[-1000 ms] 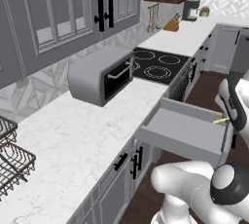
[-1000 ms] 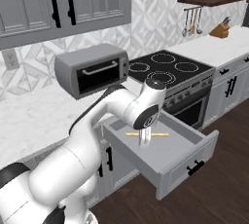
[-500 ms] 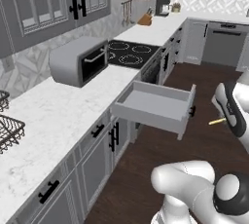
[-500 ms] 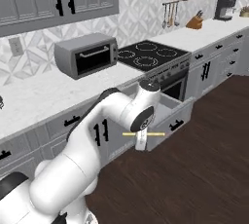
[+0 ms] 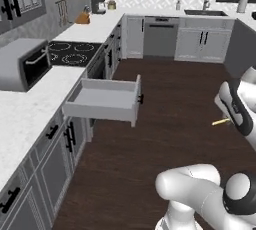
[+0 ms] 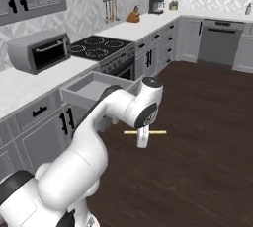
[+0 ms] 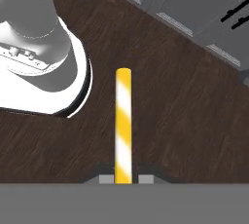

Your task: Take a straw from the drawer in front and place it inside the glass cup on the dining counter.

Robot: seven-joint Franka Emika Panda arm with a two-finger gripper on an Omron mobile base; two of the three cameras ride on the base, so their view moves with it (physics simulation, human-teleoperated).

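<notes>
The tool (image 6: 143, 141) is closed on the straw (image 6: 145, 132) and holds it near its middle, above the dark wooden floor (image 6: 207, 137). In the right base view the straw lies level, and both ends stick out from the tool, to the left and to the right. In the hand view the straw (image 7: 123, 125) is a thin straight stick with yellow and white stripes, and it comes out from between the two fingertips (image 7: 106, 179). In the left base view a short yellow end of the straw (image 5: 219, 122) shows beside the arm. The drawer (image 5: 107, 99) stands pulled out from the grey cabinets, well apart from the straw. Its inside is plain grey. A grey toaster oven (image 6: 38, 49) stands on the white surface (image 6: 24, 87), near the black stove top (image 6: 96, 47).
</notes>
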